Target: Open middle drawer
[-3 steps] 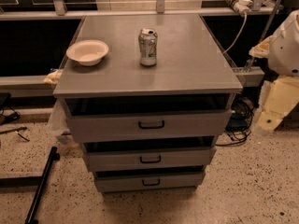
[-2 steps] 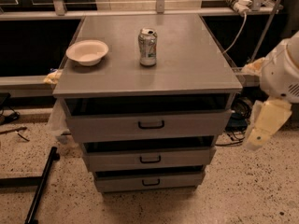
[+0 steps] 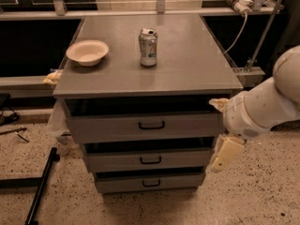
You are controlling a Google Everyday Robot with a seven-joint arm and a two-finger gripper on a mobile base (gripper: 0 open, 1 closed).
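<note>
The grey cabinet has three drawer fronts stacked under its top. The middle drawer [image 3: 117, 161] is the second one, grey metal with a small black handle [image 3: 150, 160] at its centre. A dark gap shows above it. My gripper [image 3: 219, 159] hangs from the white arm [image 3: 262, 107] at the right. It is beside the cabinet's right front corner, level with the middle drawer and apart from the handle. It holds nothing that I can see.
The top drawer [image 3: 103, 127] and lowest drawer [image 3: 122, 184] sit above and below. On the cabinet top [image 3: 187, 64] stand a soda can [image 3: 148, 47] and a beige bowl [image 3: 87, 52]. A black pole [image 3: 40, 186] lies on the speckled floor at left.
The arm has swung left and down from the far right edge. The gripper is now close to the cabinet's right side at middle-drawer height. The drawers have not moved.
</note>
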